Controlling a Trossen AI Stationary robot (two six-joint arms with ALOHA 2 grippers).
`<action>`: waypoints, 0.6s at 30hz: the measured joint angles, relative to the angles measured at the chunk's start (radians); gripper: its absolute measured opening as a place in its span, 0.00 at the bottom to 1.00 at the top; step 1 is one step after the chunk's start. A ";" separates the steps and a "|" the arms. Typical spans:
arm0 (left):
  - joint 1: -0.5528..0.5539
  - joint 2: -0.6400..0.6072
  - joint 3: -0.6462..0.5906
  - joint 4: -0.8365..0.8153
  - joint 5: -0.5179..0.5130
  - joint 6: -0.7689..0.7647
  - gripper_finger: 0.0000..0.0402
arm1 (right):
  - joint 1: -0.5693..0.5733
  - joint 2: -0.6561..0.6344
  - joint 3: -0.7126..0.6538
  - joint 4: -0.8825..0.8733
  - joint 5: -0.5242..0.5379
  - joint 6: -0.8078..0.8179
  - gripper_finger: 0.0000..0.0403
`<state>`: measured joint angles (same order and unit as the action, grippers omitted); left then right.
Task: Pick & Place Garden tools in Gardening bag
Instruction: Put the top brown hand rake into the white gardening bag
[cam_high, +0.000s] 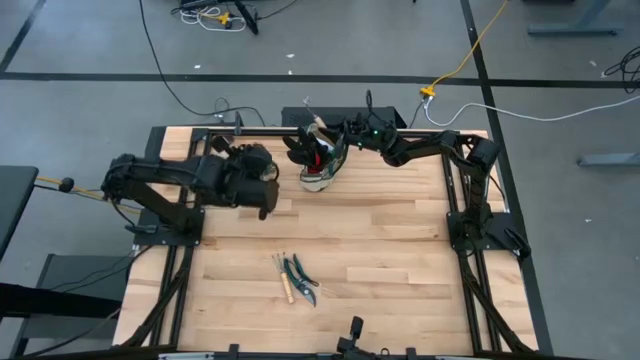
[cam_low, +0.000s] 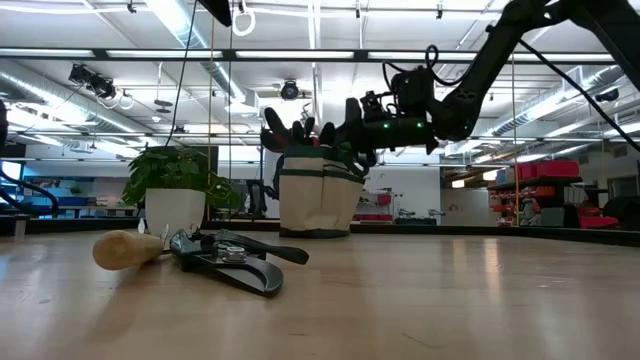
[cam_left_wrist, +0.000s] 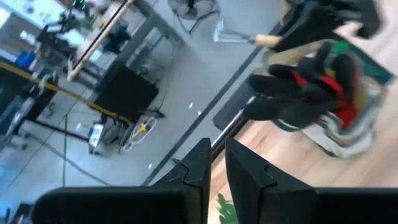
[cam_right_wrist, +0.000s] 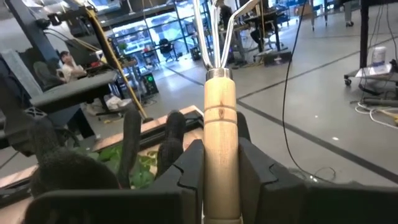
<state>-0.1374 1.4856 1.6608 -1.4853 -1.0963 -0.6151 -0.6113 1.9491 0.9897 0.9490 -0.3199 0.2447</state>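
Up top, right gripper (cam_right_wrist: 221, 165) clamped on wooden-handled mini rake (cam_right_wrist: 221, 118), over gardening bag (cam_high: 322, 160)

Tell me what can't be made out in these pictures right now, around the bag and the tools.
- Gardening bag interior: high view, covered by the glove and right gripper.
- Rake's tine tips: right wrist view, cut off by the picture edge.
- Pruning shears versus the neighbouring wooden-handled tool, touching or apart: low view, they overlap.
- Green spool: seen in no view.
- Left gripper: empty, jaws nearly shut.
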 joint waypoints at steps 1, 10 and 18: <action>0.023 0.000 0.000 0.010 0.007 0.011 0.14 | 0.000 0.000 0.000 0.006 -0.003 0.000 0.13; 0.254 0.000 0.000 0.402 0.354 0.395 0.06 | 0.003 0.000 0.000 0.007 -0.013 0.002 0.13; 0.464 0.029 0.000 0.588 0.627 0.473 0.02 | 0.010 0.000 0.000 0.007 -0.013 0.001 0.13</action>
<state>0.3264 1.5148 1.6604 -0.8973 -0.4688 -0.1420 -0.6014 1.9491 0.9897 0.9562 -0.3332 0.2455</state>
